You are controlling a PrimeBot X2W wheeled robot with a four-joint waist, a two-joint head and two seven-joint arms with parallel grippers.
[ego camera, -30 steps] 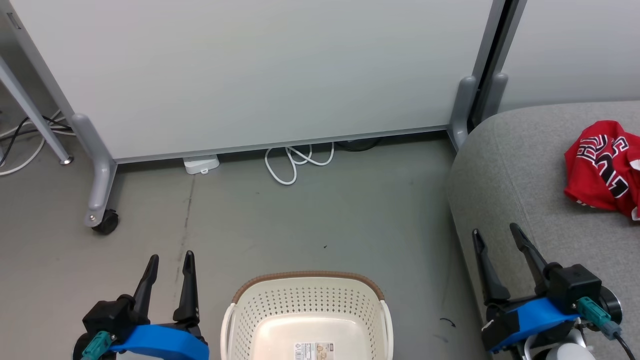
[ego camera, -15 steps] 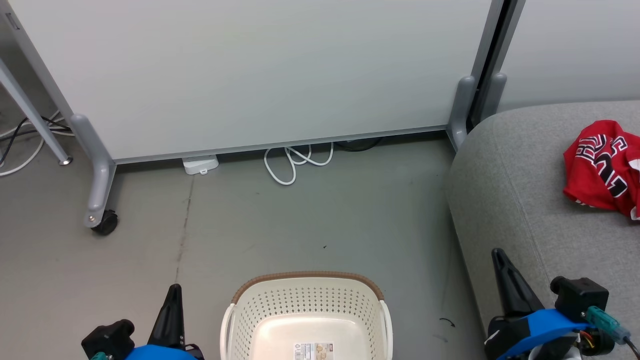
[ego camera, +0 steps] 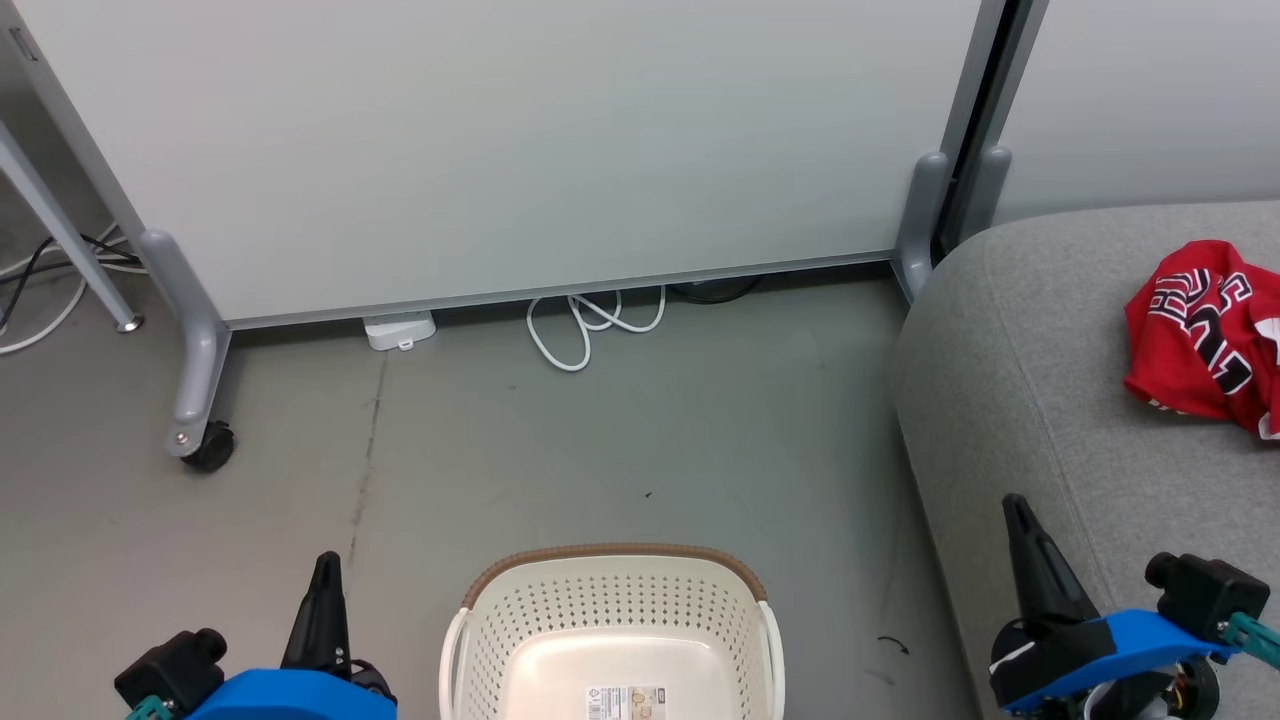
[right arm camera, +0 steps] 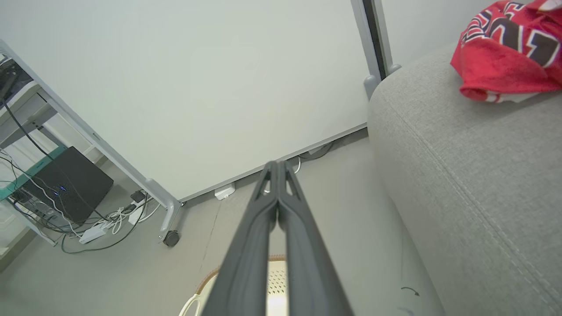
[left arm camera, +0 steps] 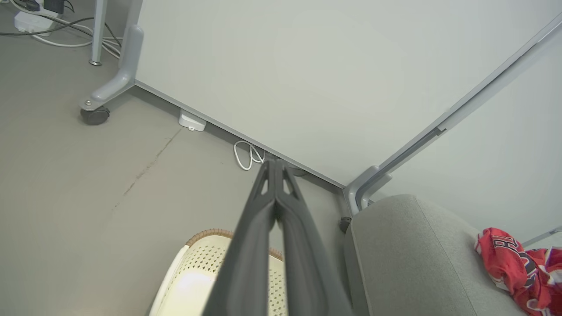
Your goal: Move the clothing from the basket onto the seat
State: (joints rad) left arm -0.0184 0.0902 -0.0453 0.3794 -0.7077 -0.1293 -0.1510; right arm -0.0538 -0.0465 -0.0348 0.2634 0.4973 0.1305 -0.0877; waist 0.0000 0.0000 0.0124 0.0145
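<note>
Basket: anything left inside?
In the basket, the visible floor holds just a label sticker, no garment. Its near end is cut off by the picture edge, so unconfirmed there. Red clothing lies on the seat.

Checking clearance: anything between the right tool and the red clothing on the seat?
Nothing visible. Only bare seat fabric lies between the right tool and the clothing, which lies on that seat. The visible part of the basket holds only a label.

place: office or lab, I'd say
walls: rolling partition [ego camera: 500,150], caster [ego camera: 208,445]
floor [ego camera: 650,440]: bare grey, loose cable [ego camera: 598,320]
off my right wrist: computer [right arm camera: 66,184], power strip [right arm camera: 93,234]
</note>
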